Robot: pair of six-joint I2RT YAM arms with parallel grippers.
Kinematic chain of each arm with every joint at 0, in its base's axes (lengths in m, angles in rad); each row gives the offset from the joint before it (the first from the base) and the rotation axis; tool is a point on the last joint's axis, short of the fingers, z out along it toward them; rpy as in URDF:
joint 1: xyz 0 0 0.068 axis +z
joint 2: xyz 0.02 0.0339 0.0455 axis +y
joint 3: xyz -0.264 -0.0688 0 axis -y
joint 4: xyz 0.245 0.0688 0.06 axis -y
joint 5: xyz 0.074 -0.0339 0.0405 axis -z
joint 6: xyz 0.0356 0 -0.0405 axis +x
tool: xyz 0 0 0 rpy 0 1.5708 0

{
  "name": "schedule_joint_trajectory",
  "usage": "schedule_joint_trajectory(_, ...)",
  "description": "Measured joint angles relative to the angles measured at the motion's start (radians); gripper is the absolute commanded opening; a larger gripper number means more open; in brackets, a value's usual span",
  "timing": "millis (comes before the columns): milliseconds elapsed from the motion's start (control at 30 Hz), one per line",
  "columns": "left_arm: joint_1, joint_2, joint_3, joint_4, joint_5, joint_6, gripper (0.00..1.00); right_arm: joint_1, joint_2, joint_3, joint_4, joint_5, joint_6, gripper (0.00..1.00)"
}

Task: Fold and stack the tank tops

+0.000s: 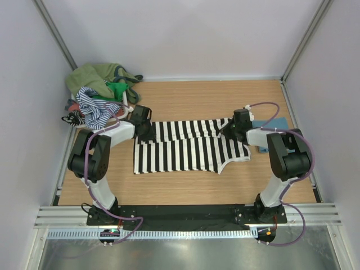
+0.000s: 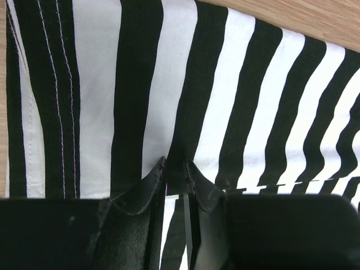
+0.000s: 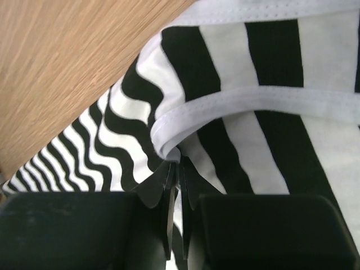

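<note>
Top [image 1: 185, 153] gripped: left tool [image 2: 176, 171], right tool [image 3: 175, 169]

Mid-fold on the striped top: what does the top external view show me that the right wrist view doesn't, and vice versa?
Only top external: the heap of other tops in the far left corner, the teal-blue top beside the right arm, and the left gripper at the left end of the striped tank top. Only right wrist: the white bound edge pinched between the closed fingers of the right gripper. Both: the striped tank top lying on the wooden table, with the right gripper at its strap end.
</note>
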Motion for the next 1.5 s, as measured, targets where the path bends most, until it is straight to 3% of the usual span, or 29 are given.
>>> schedule_joint_trajectory(100,0.0,0.001,0.004,-0.007,-0.006,0.009,0.2,-0.007,0.056,0.048,-0.01,-0.003,-0.01,0.17)
schedule_joint_trajectory(233,0.0,0.001,0.007,-0.015,-0.019,0.016,0.2,-0.014,0.098,0.095,-0.005,-0.011,-0.02,0.13)
schedule_joint_trajectory(433,-0.002,0.0,0.007,-0.018,-0.036,0.016,0.2,-0.015,0.06,0.033,0.029,-0.016,-0.018,0.12)
schedule_joint_trajectory(500,-0.002,0.0,0.007,-0.019,-0.039,0.016,0.21,-0.015,0.03,0.004,0.019,-0.015,-0.019,0.21)
schedule_joint_trajectory(633,-0.005,-0.005,0.006,-0.021,-0.058,0.02,0.28,-0.016,0.012,-0.004,0.009,-0.002,-0.034,0.29)
schedule_joint_trajectory(767,-0.005,-0.05,-0.027,-0.019,-0.096,0.031,0.33,-0.016,-0.011,-0.006,-0.011,0.008,-0.056,0.46)
schedule_joint_trajectory(967,-0.023,-0.218,-0.121,-0.004,-0.122,0.04,0.47,-0.016,-0.149,-0.027,-0.126,0.024,-0.126,0.64)
schedule_joint_trajectory(1000,-0.027,-0.254,-0.139,0.0,-0.124,0.036,0.54,-0.016,-0.189,-0.027,-0.158,0.027,-0.143,0.64)
schedule_joint_trajectory(1100,-0.034,-0.369,-0.192,-0.002,-0.135,0.007,0.61,-0.016,-0.315,-0.027,-0.243,0.032,-0.188,0.61)
schedule_joint_trajectory(1333,-0.035,-0.7,-0.361,-0.099,-0.164,-0.083,0.64,-0.001,-0.586,-0.076,-0.465,-0.011,-0.241,0.57)
schedule_joint_trajectory(1500,-0.035,-0.845,-0.454,-0.211,-0.161,-0.13,0.62,0.092,-0.697,-0.164,-0.615,-0.018,-0.235,0.58)
